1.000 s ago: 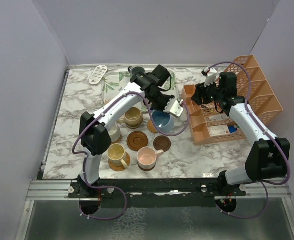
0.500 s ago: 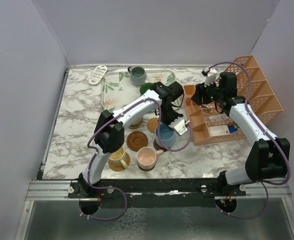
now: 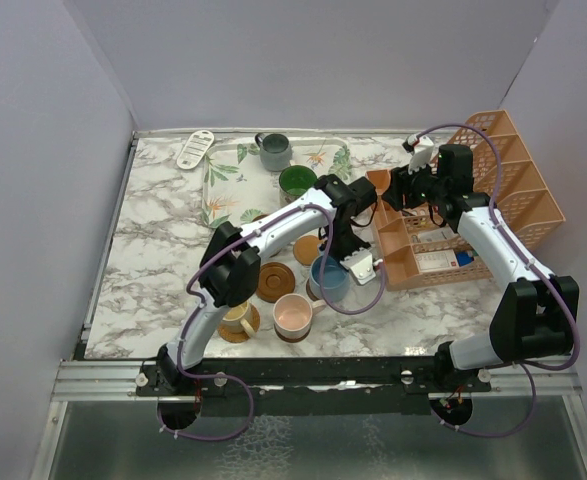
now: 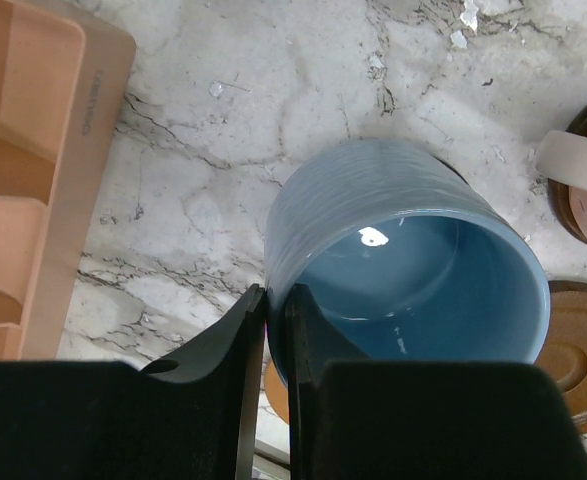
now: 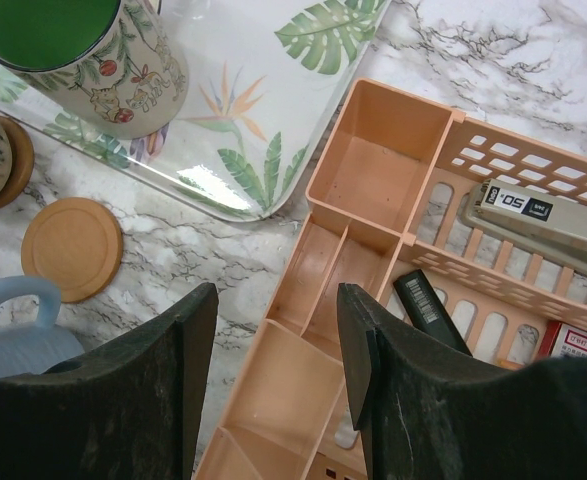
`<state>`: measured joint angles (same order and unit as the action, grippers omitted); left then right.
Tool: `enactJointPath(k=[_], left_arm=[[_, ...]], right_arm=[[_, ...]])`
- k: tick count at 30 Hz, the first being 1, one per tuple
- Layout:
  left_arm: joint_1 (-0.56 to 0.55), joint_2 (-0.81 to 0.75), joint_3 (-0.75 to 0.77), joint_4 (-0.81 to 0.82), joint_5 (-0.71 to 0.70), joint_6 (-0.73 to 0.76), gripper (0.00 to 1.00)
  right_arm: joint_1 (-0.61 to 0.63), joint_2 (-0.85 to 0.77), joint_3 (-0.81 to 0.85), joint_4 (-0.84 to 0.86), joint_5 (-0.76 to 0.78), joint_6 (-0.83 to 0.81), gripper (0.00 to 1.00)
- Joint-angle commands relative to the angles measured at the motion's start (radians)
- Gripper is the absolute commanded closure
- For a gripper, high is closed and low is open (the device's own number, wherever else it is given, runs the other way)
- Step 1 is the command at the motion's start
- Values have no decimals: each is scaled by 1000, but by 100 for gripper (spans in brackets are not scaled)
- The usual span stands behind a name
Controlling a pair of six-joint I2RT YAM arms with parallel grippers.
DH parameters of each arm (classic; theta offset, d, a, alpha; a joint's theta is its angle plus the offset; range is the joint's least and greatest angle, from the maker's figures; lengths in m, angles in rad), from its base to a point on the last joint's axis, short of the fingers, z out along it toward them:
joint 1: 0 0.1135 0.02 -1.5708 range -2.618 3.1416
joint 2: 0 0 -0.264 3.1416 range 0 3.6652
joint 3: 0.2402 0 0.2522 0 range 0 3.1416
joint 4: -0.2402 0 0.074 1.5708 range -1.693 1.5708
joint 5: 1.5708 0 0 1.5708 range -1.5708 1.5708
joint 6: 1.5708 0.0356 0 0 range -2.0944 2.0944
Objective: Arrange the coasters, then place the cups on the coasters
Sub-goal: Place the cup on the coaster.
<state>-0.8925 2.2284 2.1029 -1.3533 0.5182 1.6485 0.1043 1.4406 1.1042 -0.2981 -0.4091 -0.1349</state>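
Top view: my left gripper (image 3: 351, 262) pinches the light blue cup (image 3: 328, 280) between the pink cup (image 3: 293, 316) and the orange rack (image 3: 473, 190).
Left wrist: my fingers (image 4: 241, 340) clamp the cup's wall.
Right wrist: my right gripper (image 5: 275, 305) hangs spread above the rack.

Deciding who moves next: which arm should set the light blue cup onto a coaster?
Left. The left claw is shut on the light blue cup at its wall. The right claw hangs open, empty, over the orange rack.

Robot lab booth: plain grey walls (image 3: 323, 60), marble-print tabletop (image 3: 153, 260), aluminium mounting rail (image 3: 93, 377).
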Motion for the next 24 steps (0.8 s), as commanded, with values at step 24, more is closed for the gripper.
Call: enactJointPath(k=[24], left_arm=[[-27,11,-8,-67,-57,11,100]], right_arm=[[-5,21,19,19,-10,4,48]])
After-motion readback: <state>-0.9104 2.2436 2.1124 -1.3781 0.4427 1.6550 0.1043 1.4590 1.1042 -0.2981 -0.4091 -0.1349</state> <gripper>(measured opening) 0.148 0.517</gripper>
